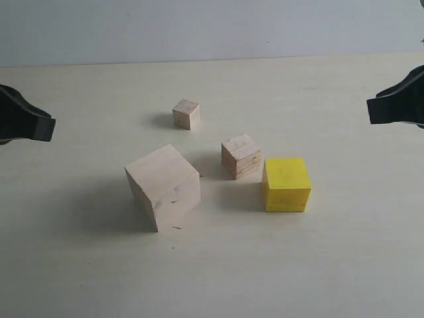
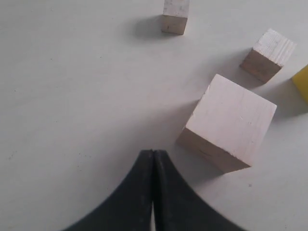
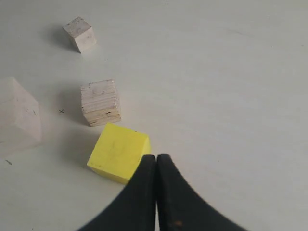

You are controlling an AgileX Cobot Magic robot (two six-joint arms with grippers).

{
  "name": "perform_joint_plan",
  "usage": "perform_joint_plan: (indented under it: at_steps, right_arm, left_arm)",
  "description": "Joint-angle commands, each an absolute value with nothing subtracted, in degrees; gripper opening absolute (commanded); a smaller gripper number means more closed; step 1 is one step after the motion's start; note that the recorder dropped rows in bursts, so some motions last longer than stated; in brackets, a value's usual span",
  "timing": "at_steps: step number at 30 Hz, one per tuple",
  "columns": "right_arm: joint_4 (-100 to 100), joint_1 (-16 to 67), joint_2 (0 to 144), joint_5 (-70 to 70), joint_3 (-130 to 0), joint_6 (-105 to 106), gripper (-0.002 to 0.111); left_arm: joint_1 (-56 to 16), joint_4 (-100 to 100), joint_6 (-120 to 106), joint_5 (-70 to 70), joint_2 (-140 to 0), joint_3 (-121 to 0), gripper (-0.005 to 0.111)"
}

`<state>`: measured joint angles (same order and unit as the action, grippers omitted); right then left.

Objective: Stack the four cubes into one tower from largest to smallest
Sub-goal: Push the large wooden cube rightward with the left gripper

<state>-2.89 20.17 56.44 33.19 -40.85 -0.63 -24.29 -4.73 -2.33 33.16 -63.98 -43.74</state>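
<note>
Four cubes lie apart on the pale table; no tower stands. The largest pale wood cube (image 1: 163,186) (image 2: 227,122) (image 3: 17,118) sits front left. The yellow cube (image 1: 286,183) (image 3: 119,152) (image 2: 302,82) rests front right, with the grained wood cube (image 1: 241,156) (image 2: 267,54) (image 3: 100,102) close behind it to the left. The smallest pale cube (image 1: 186,114) (image 2: 175,15) (image 3: 80,33) is farthest back. My left gripper (image 1: 46,128) (image 2: 153,153) is shut and empty at the left edge. My right gripper (image 1: 372,109) (image 3: 156,157) is shut and empty at the right edge, hovering short of the yellow cube.
The table (image 1: 331,265) is a plain cream surface that meets a grey wall (image 1: 212,26) at the back. Nothing else lies on it besides the cubes.
</note>
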Motion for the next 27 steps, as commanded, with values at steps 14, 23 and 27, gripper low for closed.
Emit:
perform_joint_plan:
  at_steps: [14, 23, 27]
  right_arm:
    - [-2.52, 20.33, 62.97, 29.07, -41.29, 0.0, 0.0]
    - [-2.37, 20.33, 68.49, 28.98, -41.29, 0.0, 0.0]
    - [-2.37, 20.33, 69.37, 28.69, -41.29, 0.0, 0.0]
  left_arm:
    - [-24.78, -12.09, -7.42, 34.92, -79.43, -44.17, 0.028]
    - [-24.78, -18.48, -11.99, 35.85, -87.24, -44.69, 0.05]
    - [-24.78, -18.58, -13.91, 35.6, -88.01, -45.65, 0.05]
